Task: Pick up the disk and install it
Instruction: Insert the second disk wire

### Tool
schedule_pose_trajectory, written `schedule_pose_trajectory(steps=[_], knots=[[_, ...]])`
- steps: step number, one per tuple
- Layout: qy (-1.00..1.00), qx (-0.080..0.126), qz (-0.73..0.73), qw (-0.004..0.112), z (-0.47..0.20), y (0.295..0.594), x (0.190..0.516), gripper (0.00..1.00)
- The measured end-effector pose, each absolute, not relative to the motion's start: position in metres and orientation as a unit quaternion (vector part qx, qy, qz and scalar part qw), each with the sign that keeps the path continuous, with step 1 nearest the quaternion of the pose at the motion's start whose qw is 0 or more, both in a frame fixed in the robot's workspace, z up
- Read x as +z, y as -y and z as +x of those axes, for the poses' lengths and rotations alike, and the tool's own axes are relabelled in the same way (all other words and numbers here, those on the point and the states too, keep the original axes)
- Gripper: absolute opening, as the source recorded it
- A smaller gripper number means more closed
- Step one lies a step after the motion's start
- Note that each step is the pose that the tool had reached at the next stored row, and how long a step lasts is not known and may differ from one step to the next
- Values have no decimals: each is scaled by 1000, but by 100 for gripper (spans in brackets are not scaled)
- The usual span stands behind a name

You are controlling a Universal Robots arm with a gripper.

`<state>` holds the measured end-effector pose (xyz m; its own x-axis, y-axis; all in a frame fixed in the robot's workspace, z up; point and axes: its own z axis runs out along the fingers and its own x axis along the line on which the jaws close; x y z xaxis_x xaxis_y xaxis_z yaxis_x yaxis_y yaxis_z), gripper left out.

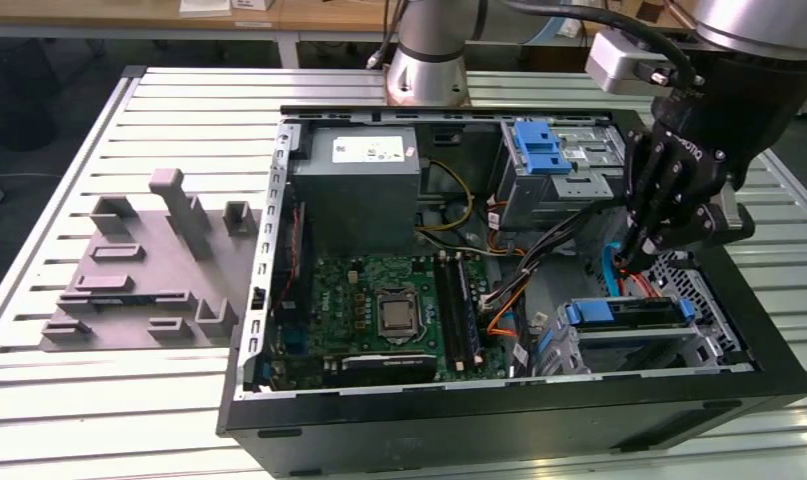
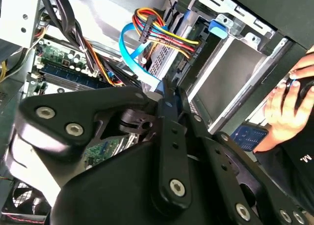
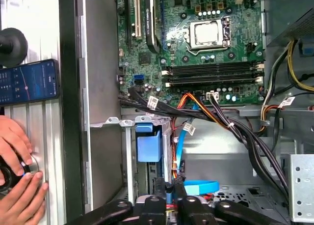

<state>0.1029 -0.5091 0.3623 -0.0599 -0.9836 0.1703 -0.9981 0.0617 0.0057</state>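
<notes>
The disk (image 1: 623, 312) lies in the lower drive bay at the front right corner of the open computer case, its bright blue frame (image 3: 148, 147) facing up. My gripper (image 1: 639, 255) hangs just above and behind that bay. In both wrist views its black fingers are nearly closed. They are close to a light blue flat cable (image 3: 201, 187) at the gripper (image 3: 170, 188), right beside the disk. In the second wrist view this blue cable (image 2: 128, 48) loops down to the gripper (image 2: 164, 90), past a plug with coloured wires (image 2: 147, 26).
In the case are a grey power supply box (image 1: 363, 185), a metal cage with a blue latch (image 1: 553, 150) and the motherboard (image 1: 390, 310). A grey fixture (image 1: 143, 265) sits on the slatted table (image 1: 176, 110). A person's hands (image 3: 14, 176) and a phone (image 3: 29, 81) are beside the case.
</notes>
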Motion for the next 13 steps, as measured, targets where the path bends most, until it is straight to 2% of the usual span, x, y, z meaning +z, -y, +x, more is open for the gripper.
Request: schedule_pose_trajectory(steps=[1, 4, 7, 13], knots=[[726, 56, 683, 64, 103, 509, 362, 17], [726, 50, 683, 58, 103, 509, 361, 16], [727, 34, 684, 43, 103, 510, 360, 16], [727, 33, 684, 36, 103, 520, 356, 16]])
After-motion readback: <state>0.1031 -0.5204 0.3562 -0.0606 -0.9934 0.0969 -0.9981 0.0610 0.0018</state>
